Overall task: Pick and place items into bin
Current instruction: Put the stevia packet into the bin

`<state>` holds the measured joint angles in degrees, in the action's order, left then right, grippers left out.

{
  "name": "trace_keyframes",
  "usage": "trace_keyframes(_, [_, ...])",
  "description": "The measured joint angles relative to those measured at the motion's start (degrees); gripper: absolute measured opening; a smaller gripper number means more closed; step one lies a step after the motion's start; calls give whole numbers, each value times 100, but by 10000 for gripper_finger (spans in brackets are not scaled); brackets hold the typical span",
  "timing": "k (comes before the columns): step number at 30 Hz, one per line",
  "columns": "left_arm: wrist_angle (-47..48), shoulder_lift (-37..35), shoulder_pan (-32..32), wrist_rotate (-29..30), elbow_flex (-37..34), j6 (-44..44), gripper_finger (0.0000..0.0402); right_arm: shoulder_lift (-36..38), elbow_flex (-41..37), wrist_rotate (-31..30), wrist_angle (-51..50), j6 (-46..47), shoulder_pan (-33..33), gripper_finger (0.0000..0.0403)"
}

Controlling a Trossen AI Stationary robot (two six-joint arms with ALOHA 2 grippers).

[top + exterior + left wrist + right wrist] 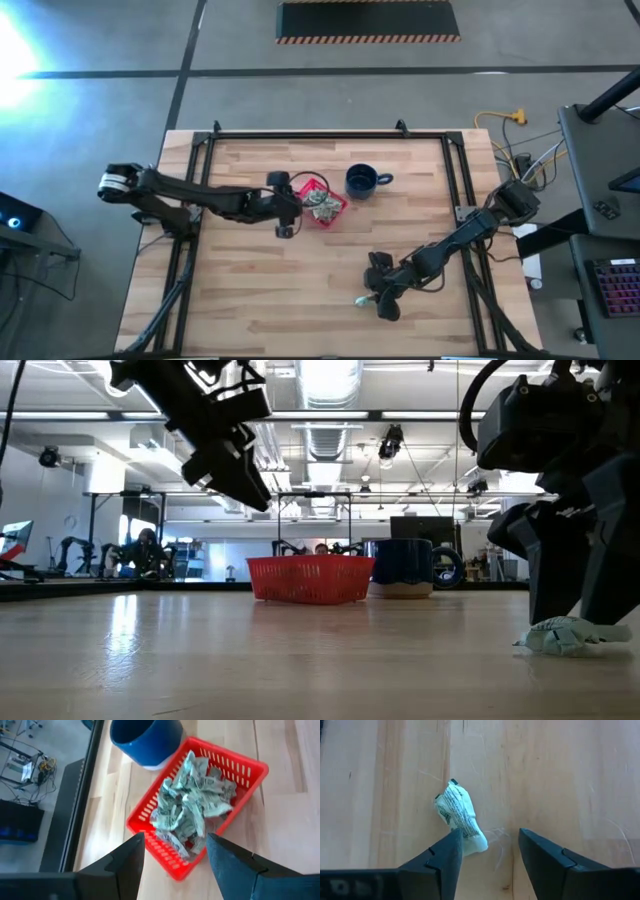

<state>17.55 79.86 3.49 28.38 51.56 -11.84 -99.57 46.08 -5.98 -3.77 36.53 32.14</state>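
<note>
The red basket point(252, 766) stands mid-table and holds several pale green-and-white wrapped pieces point(192, 800). My left gripper point(175, 840) hovers open above the basket's left side, clear of it point(245, 485). One more wrapped piece point(459, 815) lies flat on the wood near the table's near edge point(360, 300). My right gripper point(487, 835) is open and low over the table, pointing down. The piece lies mostly outside its gap, with its near end beside one finger point(447, 852). My right gripper comes from above with open fingers. One fingertip point(454, 840) stands right at the end of the wrapped piece point(475, 842), which lies on the table. I cannot tell whether the finger touches it.
A dark blue mug point(362, 180) stands just right of the basket point(340, 208), toward the far edge. Black frame rails point(455, 180) run along the table's left, right and far sides. Bare wood lies between the basket and my right gripper point(382, 300).
</note>
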Motion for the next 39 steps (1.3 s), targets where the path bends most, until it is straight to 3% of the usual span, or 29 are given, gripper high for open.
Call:
trace_keyframes(15, [-1, -521, 9, 0, -329, 300, 196, -4, -13, -200, 12, 210, 173, 92])
trace_keyframes(23, [-3, -513, 9, 2, -338, 303, 196, -4, -11, -462, -32, -11, 214, 14])
trace_keyframes(32, [-7, -578, 9, 4, -338, 309, 196, -4, 171, -821, -31, -701, 214, 8])
trace_keyframes(39, [-5, -598, 9, 4, -338, 308, 196, -2, 509, -1546, -191, -1623, 212, 8])
